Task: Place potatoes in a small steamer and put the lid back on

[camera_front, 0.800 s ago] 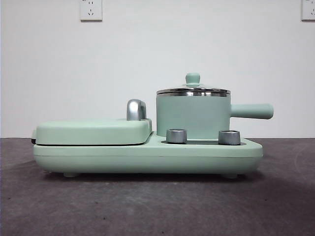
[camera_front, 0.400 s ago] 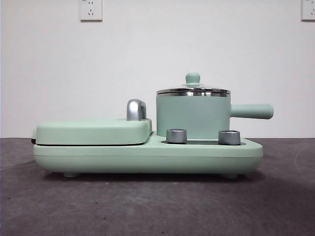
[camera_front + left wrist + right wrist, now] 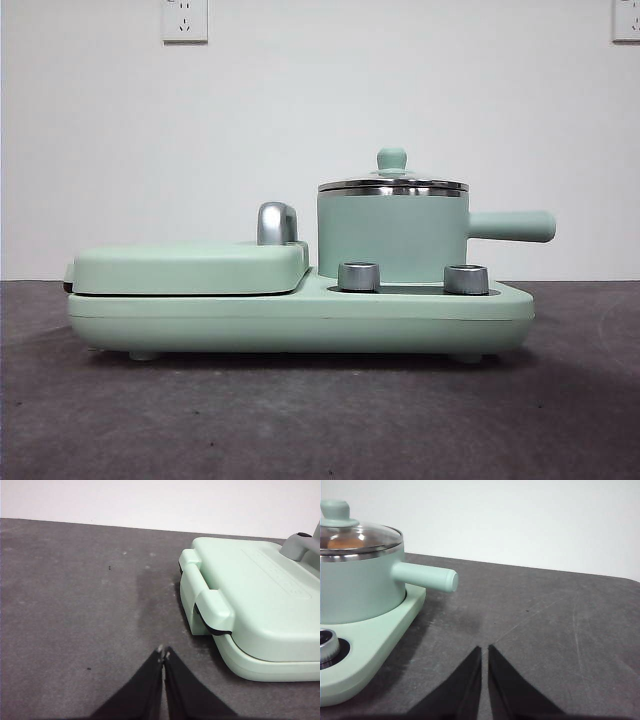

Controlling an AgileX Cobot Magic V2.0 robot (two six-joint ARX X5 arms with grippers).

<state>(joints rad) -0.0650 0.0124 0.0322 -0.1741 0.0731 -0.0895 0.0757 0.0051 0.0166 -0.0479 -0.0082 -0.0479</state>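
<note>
The small steamer [image 3: 392,238] looks matt mint plastic, its rim shiny steel; the lid [image 3: 357,536] is clear glass; the counter [image 3: 300,420] is rough grey.

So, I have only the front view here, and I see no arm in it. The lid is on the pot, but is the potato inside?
Observer: Probably yes. In the right wrist view something orange-brown, likely the potato, shows through the glass lid of the small steamer.
Operator: And where is the right end effector?
Observer: The right end effector is low over the table, on the steamer's handle side, shut and holding nothing.
Operator: And the left one?
Observer: The left end effector is shut too, beside the griddle.
</note>
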